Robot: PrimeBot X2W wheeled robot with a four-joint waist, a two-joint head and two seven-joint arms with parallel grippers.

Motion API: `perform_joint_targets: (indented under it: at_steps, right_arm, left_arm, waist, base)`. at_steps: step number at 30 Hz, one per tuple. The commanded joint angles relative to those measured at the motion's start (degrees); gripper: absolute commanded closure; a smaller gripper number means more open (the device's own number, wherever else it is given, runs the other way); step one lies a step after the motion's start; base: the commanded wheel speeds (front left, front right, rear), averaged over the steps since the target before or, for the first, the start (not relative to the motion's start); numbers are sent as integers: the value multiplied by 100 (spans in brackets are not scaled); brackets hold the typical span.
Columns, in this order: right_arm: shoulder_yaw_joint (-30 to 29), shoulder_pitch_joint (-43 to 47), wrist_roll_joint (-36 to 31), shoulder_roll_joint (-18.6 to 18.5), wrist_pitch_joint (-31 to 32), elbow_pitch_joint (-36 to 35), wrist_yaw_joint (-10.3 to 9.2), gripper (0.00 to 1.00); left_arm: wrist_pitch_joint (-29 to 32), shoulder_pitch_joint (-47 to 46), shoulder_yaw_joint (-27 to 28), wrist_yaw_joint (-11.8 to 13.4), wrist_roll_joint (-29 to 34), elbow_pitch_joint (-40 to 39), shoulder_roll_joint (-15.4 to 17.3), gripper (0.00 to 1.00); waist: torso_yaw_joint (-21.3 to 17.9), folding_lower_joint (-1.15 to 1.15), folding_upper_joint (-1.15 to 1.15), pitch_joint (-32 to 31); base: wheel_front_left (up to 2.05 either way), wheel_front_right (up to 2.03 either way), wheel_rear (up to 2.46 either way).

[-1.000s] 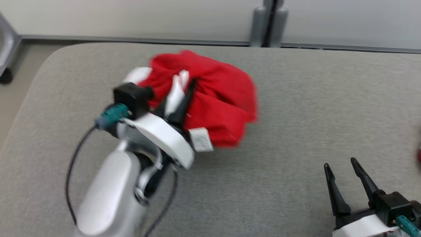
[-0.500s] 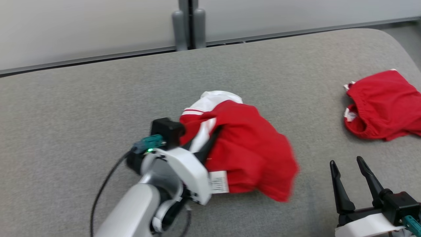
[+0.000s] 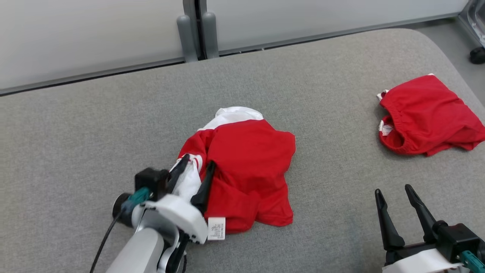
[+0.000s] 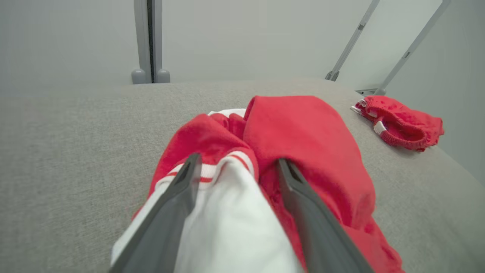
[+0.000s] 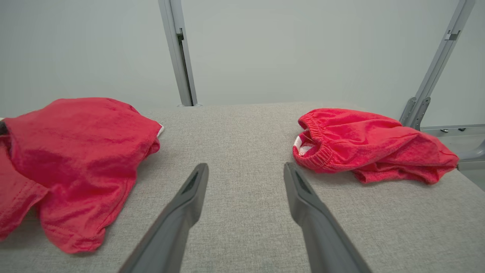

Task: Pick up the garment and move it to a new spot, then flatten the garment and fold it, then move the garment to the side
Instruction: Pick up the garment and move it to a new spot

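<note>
The red and white shirt (image 3: 246, 159) lies in a crumpled heap near the middle of the grey padded table (image 3: 94, 132), well apart from the red shorts (image 3: 424, 113) at the far right. It looks set down, so the flattening is likely the step in hand. The left gripper (image 3: 199, 161) sits at the heap's near left edge with its jaws apart. The white sleeve (image 4: 231, 227) with its striped cuff lies loose between them and does not look pinched. The right gripper (image 3: 393, 190) hovers over bare table at the lower right, its jaws also apart and holding nothing. To do this well, the left gripper should back straight out along its own fingers, so it does not snag the sleeve and drag the heap. Each gripper should then take a separate outer edge, a hem corner or a shoulder, not the bunched middle. The white label (image 3: 216, 228) at the near edge probably marks a side seam or the hem, a useful place to start. Pinching one layer only and drawing the hands apart low over the table should spread the cloth. Lifting high risks it folding back on itself.
</note>
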Motion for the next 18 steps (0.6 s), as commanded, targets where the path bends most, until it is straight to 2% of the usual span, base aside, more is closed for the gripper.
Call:
perform_joint_targets:
  at_steps: [1, 5, 11, 14, 18]
  right_arm:
    - [-76, 75, -113, -25, -31, -19, -2, 0]
    - [-338, 179, -307, -22, -31, -170, -2, 0]
    - [-631, 437, -588, -26, -31, -327, -2, 0]
    - [-749, 576, -630, -26, -31, -372, -2, 0]
    - [-829, 763, -602, -25, -31, -363, -2, 0]
  left_arm:
    - [-362, 240, 64, 88, 76, -111, 71, 0]
    - [-820, 932, 223, 377, 248, -621, 147, 0]
    - [-894, 2183, 808, 876, 683, -1719, 188, 0]
    - [-886, 2741, 1163, 977, 926, -2144, 156, 0]
    - [-887, 3338, 1632, 953, 1198, -2369, 123, 0]
  waist:
    - [56, 0, 0, -151]
    - [238, 0, 0, -433]
    - [618, 0, 0, -880]
    - [821, 0, 0, -1062]
    - [1079, 0, 0, -1288]
  base:
    - [0, 0, 0]
    - [0, 0, 0]
    - [0, 0, 0]
    - [0, 0, 0]
    - [0, 0, 0]
